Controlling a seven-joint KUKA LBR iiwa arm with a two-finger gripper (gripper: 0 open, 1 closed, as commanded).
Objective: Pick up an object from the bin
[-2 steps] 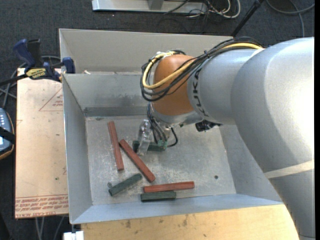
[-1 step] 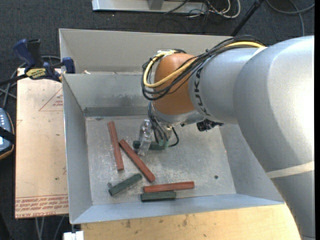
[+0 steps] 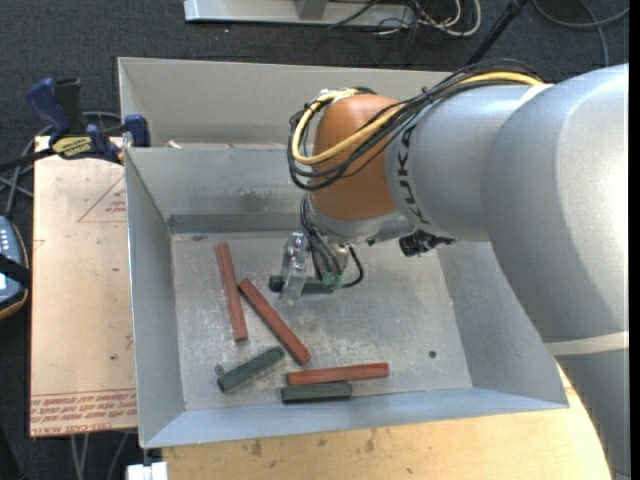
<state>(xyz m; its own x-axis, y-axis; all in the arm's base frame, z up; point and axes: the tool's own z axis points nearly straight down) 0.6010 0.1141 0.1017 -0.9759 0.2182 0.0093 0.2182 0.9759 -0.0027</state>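
Observation:
My gripper (image 3: 296, 271) reaches down to the bin floor near the middle of the bin, under the orange cover. A short dark green stick (image 3: 321, 287) lies right at its tip and is partly hidden by it. Just left and below, a red stick (image 3: 273, 321) lies on a slant, its upper end close to the gripper. Another red stick (image 3: 232, 293) lies nearly upright further left.
Toward the front of the bin lie a grey-green stick (image 3: 250, 369), a red stick (image 3: 338, 374) and a dark green stick (image 3: 316, 393). The arm covers the bin's right side and back right corner.

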